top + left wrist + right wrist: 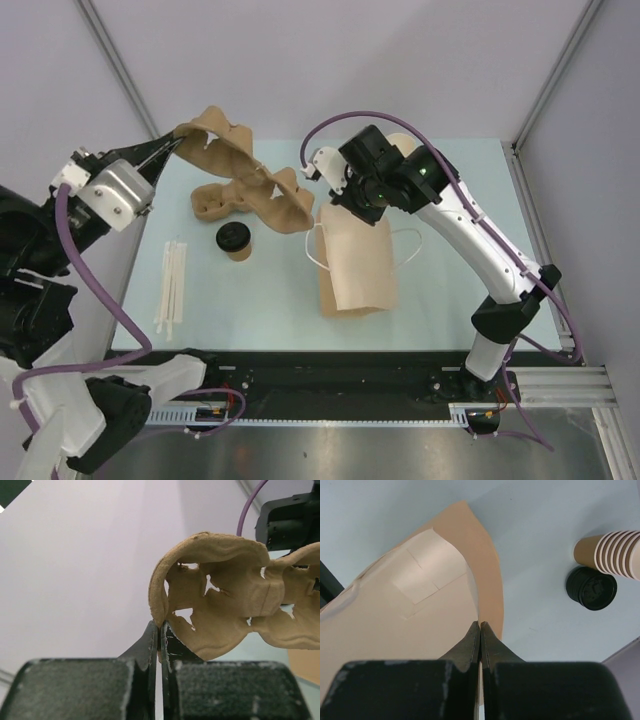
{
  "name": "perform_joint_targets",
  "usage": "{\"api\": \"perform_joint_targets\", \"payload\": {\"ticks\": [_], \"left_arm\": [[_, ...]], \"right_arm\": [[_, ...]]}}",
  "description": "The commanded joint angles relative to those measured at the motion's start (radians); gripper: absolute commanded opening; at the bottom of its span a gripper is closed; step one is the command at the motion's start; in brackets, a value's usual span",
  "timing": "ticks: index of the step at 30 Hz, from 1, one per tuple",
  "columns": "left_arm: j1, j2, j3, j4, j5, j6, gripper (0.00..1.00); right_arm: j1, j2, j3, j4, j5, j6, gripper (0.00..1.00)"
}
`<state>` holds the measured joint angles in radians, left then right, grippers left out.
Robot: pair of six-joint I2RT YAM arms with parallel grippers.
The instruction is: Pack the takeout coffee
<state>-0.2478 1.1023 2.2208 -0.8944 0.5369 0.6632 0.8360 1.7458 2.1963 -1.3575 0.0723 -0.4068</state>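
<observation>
The takeout coffee (234,240), a small brown cup with a black lid, stands upright on the table left of the paper bag (358,265); neither wrist view shows it. My left gripper (172,147) is shut on the rim of a brown pulp cup carrier (245,170) and holds it in the air above the table. In the left wrist view the gripper (160,625) pinches the carrier's (225,605) edge. My right gripper (335,205) is shut on the top edge of the bag, as the right wrist view (480,623) shows with the bag (395,630) lifted there.
A second pulp carrier (212,203) lies on the table behind the coffee. White straws (172,280) lie at the left. A stack of lidless tan cups (615,552) and loose black lids (591,587) sit at the back, behind the right arm.
</observation>
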Motion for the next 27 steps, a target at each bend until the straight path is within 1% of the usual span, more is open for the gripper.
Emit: {"api": "perform_joint_targets", "payload": {"ticks": [1,2,3,4,6,7,8,9,10,12,13,15,17,18,19,21,22,25,27], "left_arm": [[-0.199,0.042,-0.019,-0.015,-0.229,0.073,0.00],[-0.235,0.038,-0.045,-0.006,-0.273,0.113,0.00],[-0.269,0.031,-0.071,0.026,-0.313,0.125,0.00],[-0.325,0.027,-0.110,0.041,-0.337,0.131,0.00],[-0.390,0.030,-0.130,0.049,-0.408,0.153,0.00],[-0.465,0.028,-0.163,0.073,-0.440,0.167,0.00],[-0.503,0.024,-0.188,0.089,-0.515,0.200,0.00],[-0.542,0.015,-0.216,0.112,-0.535,0.222,0.00],[-0.614,0.004,-0.286,0.165,-0.581,0.263,0.00],[-0.680,-0.034,-0.393,0.225,-0.658,0.306,0.00],[-0.740,-0.044,-0.426,0.280,-0.684,0.350,0.00],[-0.787,-0.062,-0.508,0.319,-0.759,0.394,0.00],[-0.843,-0.071,-0.550,0.370,-0.790,0.440,0.00],[-0.864,-0.078,-0.590,0.389,-0.831,0.456,0.00],[-0.911,-0.079,-0.608,0.408,-0.860,0.496,0.00],[-0.956,-0.078,-0.644,0.462,-0.919,0.521,0.00],[-0.991,-0.073,-0.647,0.468,-0.933,0.539,0.00],[-1.038,-0.055,-0.650,0.500,-0.969,0.565,0.00],[-1.045,-0.047,-0.627,0.514,-0.973,0.578,0.00]], "right_arm": [[0.006,0.018,0.051,-0.048,0.018,0.039,0.00],[0.006,0.020,0.049,-0.045,0.036,0.040,0.00],[0.006,0.023,0.043,-0.042,0.047,0.040,0.00],[0.003,0.024,0.039,-0.038,0.060,0.045,0.00],[-0.003,0.027,0.031,-0.034,0.081,0.048,0.00],[-0.006,0.029,0.028,-0.034,0.086,0.049,0.00],[-0.014,0.032,0.028,-0.034,0.087,0.051,0.00],[-0.027,0.032,0.026,-0.034,0.083,0.052,0.00],[-0.037,0.034,0.029,-0.032,0.078,0.054,0.00],[-0.049,0.032,0.031,-0.034,0.063,0.056,0.00],[-0.057,0.032,0.037,-0.035,0.060,0.054,0.00],[-0.058,0.029,0.040,-0.035,0.055,0.054,0.00],[-0.058,0.027,0.043,-0.037,0.052,0.059,0.00],[-0.060,0.026,0.042,-0.037,0.052,0.059,0.00],[-0.058,0.023,0.040,-0.037,0.053,0.059,0.00],[-0.060,0.023,0.033,-0.037,0.058,0.060,0.00],[-0.061,0.023,0.033,-0.035,0.066,0.063,0.00],[-0.060,0.027,0.033,-0.034,0.076,0.065,0.00],[-0.060,0.031,0.033,-0.034,0.081,0.066,0.00]]}}
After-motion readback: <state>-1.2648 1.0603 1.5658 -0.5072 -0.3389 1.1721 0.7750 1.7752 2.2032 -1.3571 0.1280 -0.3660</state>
